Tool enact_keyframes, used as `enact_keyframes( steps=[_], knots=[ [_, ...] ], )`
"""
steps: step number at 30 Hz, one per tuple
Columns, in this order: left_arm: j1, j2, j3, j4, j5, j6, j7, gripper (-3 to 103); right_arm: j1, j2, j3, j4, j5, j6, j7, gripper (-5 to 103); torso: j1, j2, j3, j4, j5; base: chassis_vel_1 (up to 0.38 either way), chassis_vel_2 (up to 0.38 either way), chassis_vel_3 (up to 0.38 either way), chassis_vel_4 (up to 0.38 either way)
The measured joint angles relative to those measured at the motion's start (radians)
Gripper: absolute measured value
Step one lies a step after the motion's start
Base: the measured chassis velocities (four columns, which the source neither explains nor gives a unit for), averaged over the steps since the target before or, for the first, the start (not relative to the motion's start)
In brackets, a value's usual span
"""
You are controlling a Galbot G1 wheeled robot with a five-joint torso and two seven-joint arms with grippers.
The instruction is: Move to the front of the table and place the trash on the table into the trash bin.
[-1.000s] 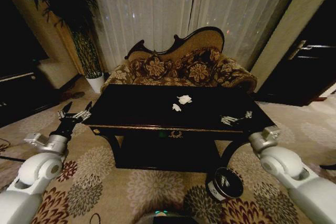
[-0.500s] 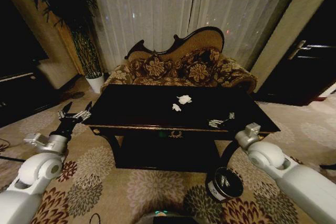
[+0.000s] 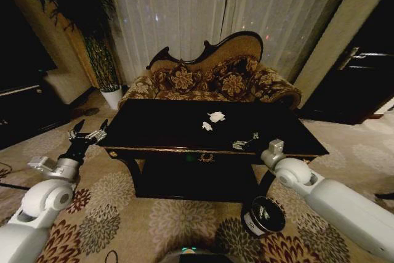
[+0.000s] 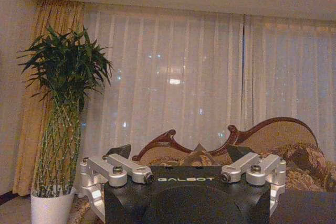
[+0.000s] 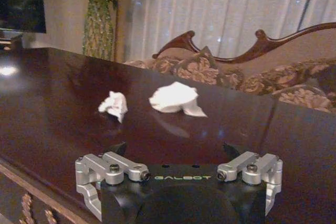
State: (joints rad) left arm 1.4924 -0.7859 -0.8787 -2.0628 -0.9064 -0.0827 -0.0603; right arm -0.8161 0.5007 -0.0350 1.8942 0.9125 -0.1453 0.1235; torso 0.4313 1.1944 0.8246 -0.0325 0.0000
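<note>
Head camera looks forward and down across the worktop (image 3: 184, 133) from its front. Right wrist camera sits low over the worktop (image 5: 47, 103), close, facing the sofa (image 5: 262, 72). Left wrist camera faces level toward the curtains (image 4: 173, 77); all three share the sofa.

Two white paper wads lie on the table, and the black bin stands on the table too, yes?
Not quite. The head view shows the two wads on the table, but the bin stands on the carpet, below its front right corner.

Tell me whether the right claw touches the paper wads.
Apart. The right wrist view shows bare tabletop between the open right claw and both paper wads.
</note>
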Motion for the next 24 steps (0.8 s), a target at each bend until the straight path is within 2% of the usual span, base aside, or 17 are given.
enact_keyframes(
  steps=[2,3,8,20,24],
  knots=[
    [0.000,0.000,0.000,0.000,0.000,0.000,0.000,100,0.079,0.013,-0.069,-0.014,0.004,-0.005,0.009,100,0.000,0.000,0.000,0.0002,-0.0002,0.000,0.000,0.000,0.000],
    [0.000,0.000,0.000,0.000,0.000,0.000,0.000,100,0.079,0.013,-0.069,-0.014,0.004,-0.005,0.009,100,0.000,0.000,0.000,0.0002,-0.0002,0.000,0.000,0.000,0.000],
    [0.000,0.000,0.000,0.000,0.000,0.000,0.000,100,0.209,0.076,-0.192,-0.048,0.020,-0.022,0.026,100,0.000,0.000,0.000,0.0004,-0.0001,0.000,0.000,0.000,0.000],
    [0.000,0.000,0.000,0.000,0.000,0.000,0.000,100,0.281,0.137,-0.277,-0.113,0.021,-0.023,0.025,100,0.000,0.000,0.000,0.0001,-0.0001,0.000,0.000,0.000,0.000],
    [0.000,0.000,0.000,0.000,0.000,0.000,0.000,100,0.326,0.179,-0.322,-0.142,0.026,-0.024,0.027,100,0.000,0.000,0.000,0.0002,-0.0002,0.000,0.000,0.000,0.000]
  ],
)
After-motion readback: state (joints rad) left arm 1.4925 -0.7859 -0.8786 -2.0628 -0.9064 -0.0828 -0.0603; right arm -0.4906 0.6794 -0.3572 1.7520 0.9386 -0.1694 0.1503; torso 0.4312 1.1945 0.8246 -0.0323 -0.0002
